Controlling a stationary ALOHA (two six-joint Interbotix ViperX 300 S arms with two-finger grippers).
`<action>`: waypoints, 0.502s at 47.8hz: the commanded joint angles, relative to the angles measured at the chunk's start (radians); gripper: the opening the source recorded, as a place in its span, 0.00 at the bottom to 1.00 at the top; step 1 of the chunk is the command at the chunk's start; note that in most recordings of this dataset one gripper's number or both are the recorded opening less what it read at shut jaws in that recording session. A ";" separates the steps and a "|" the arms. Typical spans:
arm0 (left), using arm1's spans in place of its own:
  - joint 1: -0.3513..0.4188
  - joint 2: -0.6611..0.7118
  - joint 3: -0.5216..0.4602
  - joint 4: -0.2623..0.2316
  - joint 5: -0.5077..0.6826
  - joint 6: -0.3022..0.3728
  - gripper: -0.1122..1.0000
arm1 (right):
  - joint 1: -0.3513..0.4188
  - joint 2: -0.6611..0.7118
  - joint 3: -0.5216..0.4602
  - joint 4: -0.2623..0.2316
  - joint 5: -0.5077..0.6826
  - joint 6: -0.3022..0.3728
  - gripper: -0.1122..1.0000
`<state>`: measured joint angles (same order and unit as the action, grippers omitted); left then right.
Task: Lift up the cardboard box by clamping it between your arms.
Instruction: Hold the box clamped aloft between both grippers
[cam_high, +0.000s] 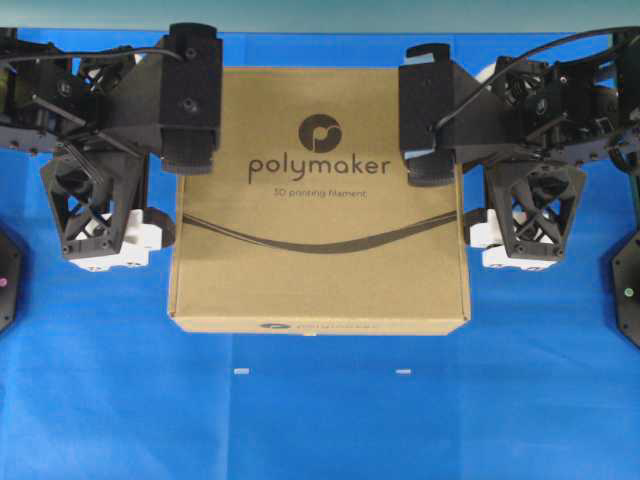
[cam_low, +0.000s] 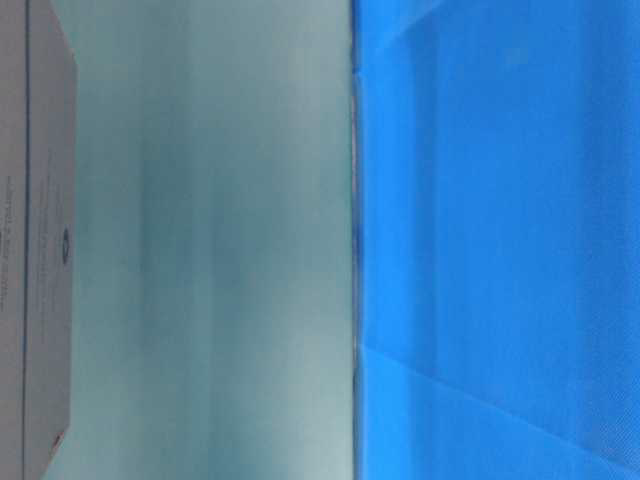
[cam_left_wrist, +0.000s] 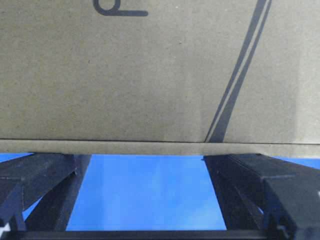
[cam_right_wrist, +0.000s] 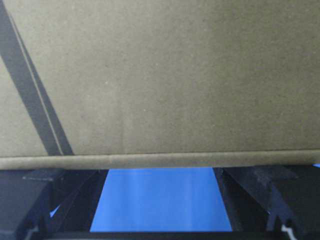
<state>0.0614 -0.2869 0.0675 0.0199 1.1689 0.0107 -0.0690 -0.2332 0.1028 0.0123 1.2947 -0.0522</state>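
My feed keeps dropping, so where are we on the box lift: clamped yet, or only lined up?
Done: both arms flank the cardboard box, the left gripper at its left edge and the right gripper at its right edge, both open. In hand: closing in; each wrist view shows the box edge right at the fingers. Left: the lift itself. The box looks flat on the blue cloth; actual contact can't be confirmed.

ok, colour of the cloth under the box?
Bright blue table cover, plain, no pattern. Clearest in the overhead view, around the cardboard box.
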 joint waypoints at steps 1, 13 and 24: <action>0.011 0.025 -0.075 0.002 -0.058 -0.015 0.89 | 0.014 0.023 -0.057 0.015 -0.054 0.063 0.99; 0.012 0.026 -0.057 0.003 -0.071 -0.014 0.89 | 0.014 0.025 -0.029 0.014 -0.069 0.064 0.99; 0.002 0.026 0.071 0.006 -0.207 -0.020 0.89 | 0.014 0.028 0.071 0.014 -0.204 0.061 0.99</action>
<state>0.0598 -0.2869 0.1365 0.0199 1.1290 0.0107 -0.0675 -0.2316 0.1733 0.0123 1.2395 -0.0522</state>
